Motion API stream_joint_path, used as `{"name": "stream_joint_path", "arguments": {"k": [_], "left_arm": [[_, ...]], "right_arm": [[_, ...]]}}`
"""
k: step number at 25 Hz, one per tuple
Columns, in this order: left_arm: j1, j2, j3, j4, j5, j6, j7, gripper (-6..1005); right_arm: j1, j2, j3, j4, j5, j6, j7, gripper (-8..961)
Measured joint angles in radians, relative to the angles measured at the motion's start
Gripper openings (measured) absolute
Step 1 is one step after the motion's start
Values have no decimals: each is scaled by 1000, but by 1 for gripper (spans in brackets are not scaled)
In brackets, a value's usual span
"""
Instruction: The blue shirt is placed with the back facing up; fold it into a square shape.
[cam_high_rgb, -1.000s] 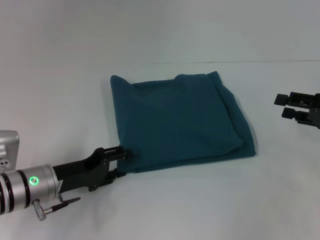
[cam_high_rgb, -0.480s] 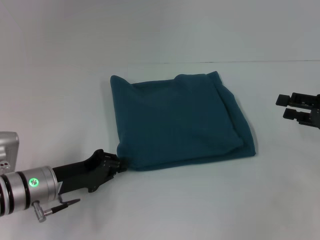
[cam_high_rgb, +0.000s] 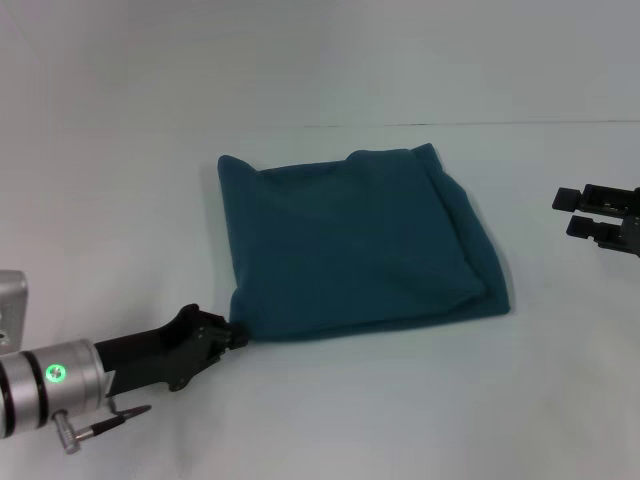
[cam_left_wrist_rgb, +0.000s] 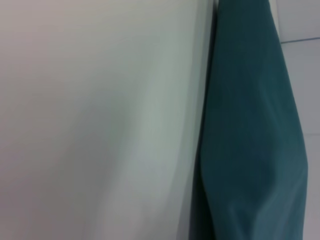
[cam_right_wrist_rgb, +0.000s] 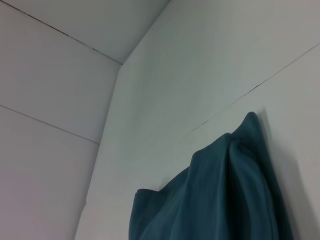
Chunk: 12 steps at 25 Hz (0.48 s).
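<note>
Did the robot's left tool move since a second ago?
Yes. The left tool slid back toward the robot, dragging the near left corner of the blue shirt slightly along the table.

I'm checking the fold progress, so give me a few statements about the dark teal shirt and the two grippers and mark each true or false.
1. The dark teal-blue fabric shirt lies folded into a rough square on the white table. True.
2. The left gripper is at the shirt's near left corner. True.
3. The right gripper is gripping the shirt. False: it is apart, off to the right.
4. White lettering shows on top. False: only plain fabric shows.
</note>
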Motion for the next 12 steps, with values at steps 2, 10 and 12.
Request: {"name": "stream_joint_path", "arguments": {"k": [2, 10, 12], "left_arm": [[12, 3, -2, 8, -1, 6, 0, 50], [65, 10, -8, 51, -1, 25, -6, 92], [72, 15, -21, 55, 0, 30, -7, 103]], "right_arm": [[0, 0, 1, 0, 0, 0, 0, 683], [0, 0, 7, 1, 0, 0, 0, 683], [0, 0, 8, 2, 0, 1, 0, 683]]}}
